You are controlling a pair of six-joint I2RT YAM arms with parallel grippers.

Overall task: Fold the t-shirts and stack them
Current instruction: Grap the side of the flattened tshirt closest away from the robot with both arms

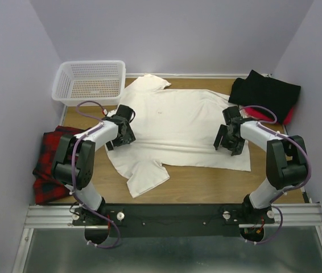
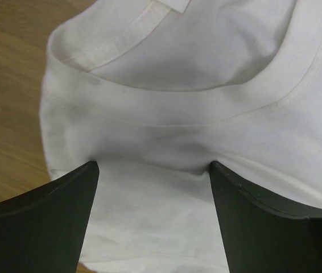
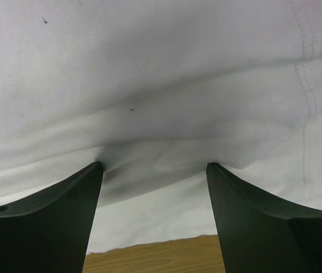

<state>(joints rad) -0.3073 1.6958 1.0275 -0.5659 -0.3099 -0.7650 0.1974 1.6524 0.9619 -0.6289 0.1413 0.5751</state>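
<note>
A large cream-white t-shirt (image 1: 184, 128) lies spread flat on the wooden table, collar to the left and hem to the right. My left gripper (image 1: 127, 129) is open, and its fingertips press into the cloth just below the collar band (image 2: 166, 108). My right gripper (image 1: 227, 138) is open too, tips dug into the cloth near the hem (image 3: 314, 114), with cloth bunched between them. In the wrist views each gripper (image 2: 153, 165) (image 3: 154, 165) has cloth between its fingers. A black t-shirt (image 1: 266, 94) lies crumpled at the back right, over a red t-shirt (image 1: 289, 116) of which only an edge shows.
A white mesh basket (image 1: 90, 82) stands at the back left. A red and black plaid cloth (image 1: 50, 165) hangs over the table's left edge beside my left arm. Bare wood (image 1: 206, 185) runs along the near edge. Walls close in on three sides.
</note>
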